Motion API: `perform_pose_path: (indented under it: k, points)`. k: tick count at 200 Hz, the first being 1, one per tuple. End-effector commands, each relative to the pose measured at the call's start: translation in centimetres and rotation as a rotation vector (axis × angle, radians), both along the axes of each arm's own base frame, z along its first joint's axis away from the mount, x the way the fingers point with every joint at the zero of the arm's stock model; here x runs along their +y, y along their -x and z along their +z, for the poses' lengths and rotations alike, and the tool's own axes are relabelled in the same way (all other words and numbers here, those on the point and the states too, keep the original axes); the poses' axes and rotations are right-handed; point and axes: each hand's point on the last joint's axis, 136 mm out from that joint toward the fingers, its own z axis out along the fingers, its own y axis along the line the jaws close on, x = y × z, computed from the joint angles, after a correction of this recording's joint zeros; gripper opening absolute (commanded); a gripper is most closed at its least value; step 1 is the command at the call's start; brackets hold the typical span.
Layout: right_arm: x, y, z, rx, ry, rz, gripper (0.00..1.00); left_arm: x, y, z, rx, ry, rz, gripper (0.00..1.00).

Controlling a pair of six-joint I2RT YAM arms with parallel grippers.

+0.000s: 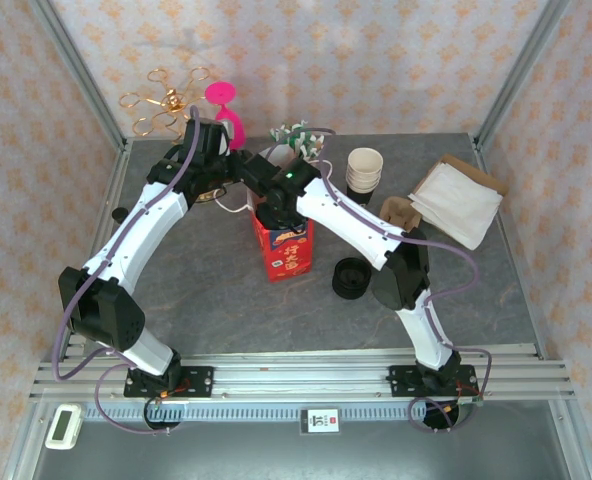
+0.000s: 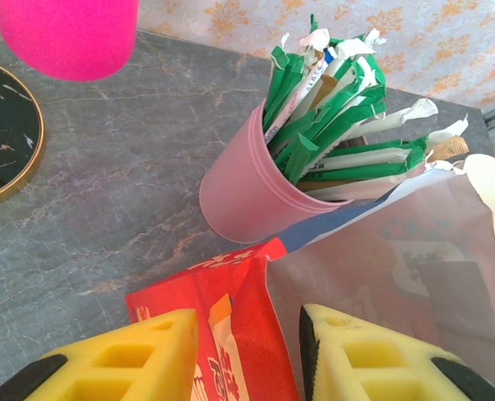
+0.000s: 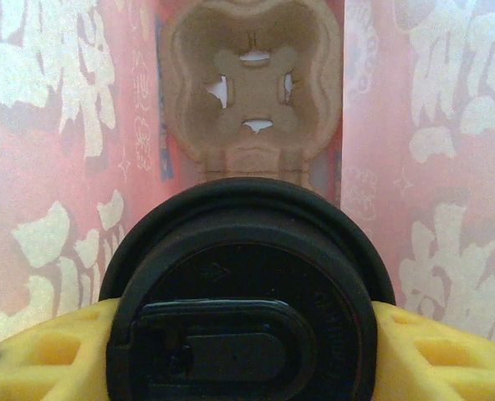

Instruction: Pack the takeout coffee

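Takeout coffee (image 3: 246,301): one, in one bag (image 1: 288,252).

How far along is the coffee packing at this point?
Done: the cup is lidded, and a carrier lies at the bottom of the bag. In hand: the left claw is part open at the bag's rim, and the right claw holds the cup inside the bag, above the carrier. Remaining: seat the cup in the carrier, let go and pull both claws out.
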Motion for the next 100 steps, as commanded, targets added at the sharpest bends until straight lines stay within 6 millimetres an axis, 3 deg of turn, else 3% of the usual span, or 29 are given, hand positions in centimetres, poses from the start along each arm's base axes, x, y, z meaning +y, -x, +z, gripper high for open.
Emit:
perform_pose_path:
  k: [1, 56, 100]
  points:
    - [-0.5, -0.3, -3.2, 0.039, 0.084, 0.001, 0.45, 0.0, 0.4, 2.6, -0.067, 0.029, 0.014, 0.39]
    - [-0.8, -0.5, -4.1, 0.047, 0.107, -0.002, 0.45, 0.9, 1.1, 3.9, -0.097, 0.031, 0.047, 0.39]
    - [-0.7, -0.8, -3.5, 0.035, 0.091, -0.007, 0.45, 1.7, 1.7, 5.6, -0.131, 0.049, 0.078, 0.4]
